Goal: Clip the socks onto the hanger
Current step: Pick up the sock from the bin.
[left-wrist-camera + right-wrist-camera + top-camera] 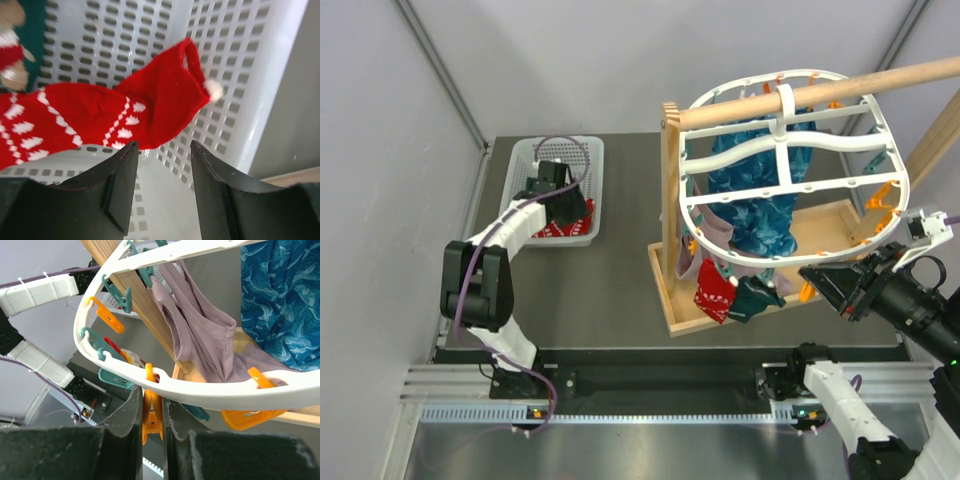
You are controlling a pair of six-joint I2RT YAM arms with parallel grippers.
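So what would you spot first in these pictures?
The big white hanger on the wooden rod, right side, with a blue patterned cloth dangling under it. Then the bright red sock lying in the white basket at the far left, just ahead of the left gripper.

left arm (505, 228) stretching far forward, left tool (162, 150) pointing down with jaws standing apart, right tool (152, 402) pointing leftward, clamping an orange clip (152, 427)
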